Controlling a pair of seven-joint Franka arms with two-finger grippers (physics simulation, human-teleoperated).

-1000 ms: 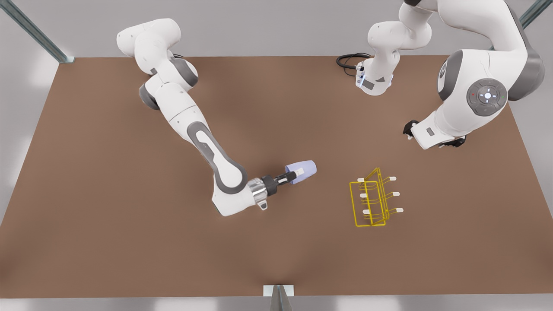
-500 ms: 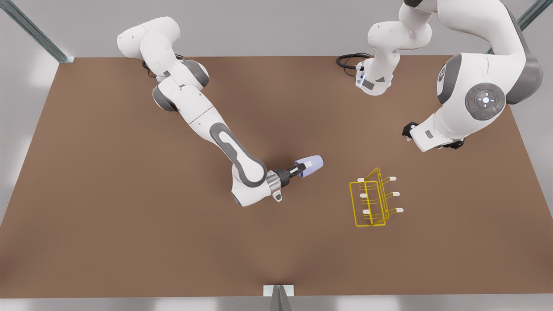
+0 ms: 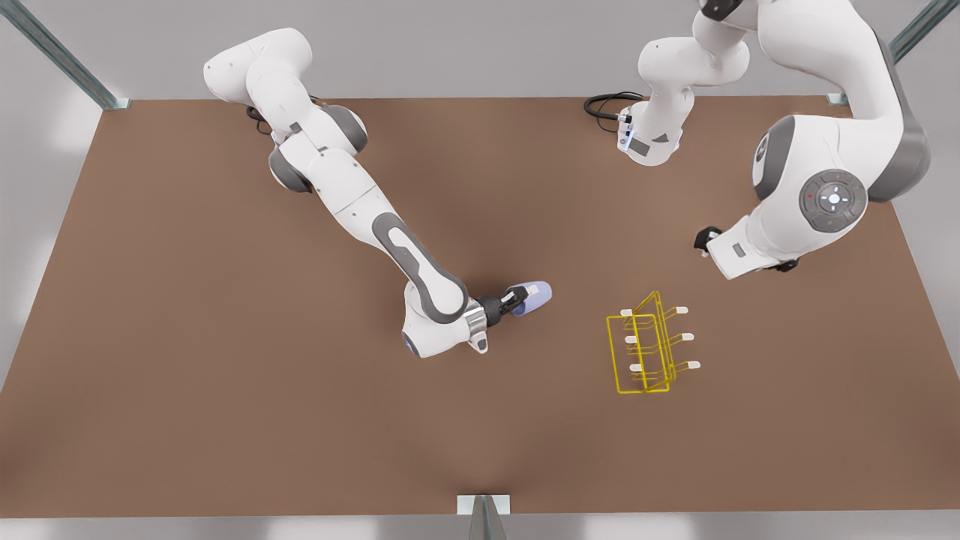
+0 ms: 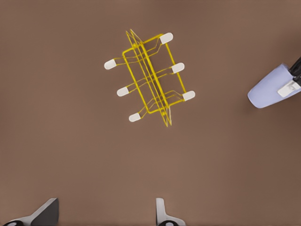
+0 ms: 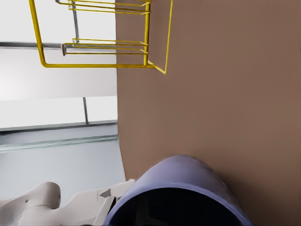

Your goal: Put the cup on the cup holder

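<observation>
No writing shows anywhere. The right gripper [image 3: 517,303], mid-frame in the front view, stays clamped on the cup [image 3: 534,296], now slightly lower. The cup holder [image 3: 646,345] stands right of it, well apart. The left gripper [image 3: 703,241], upper right, has drifted down, fingers spread, empty.

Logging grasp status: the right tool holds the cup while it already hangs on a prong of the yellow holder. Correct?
Not quite. The right tool does hold the cup, but the front view shows the cup apart from the holder, on no prong yet. The left tool hangs above the holder.
</observation>
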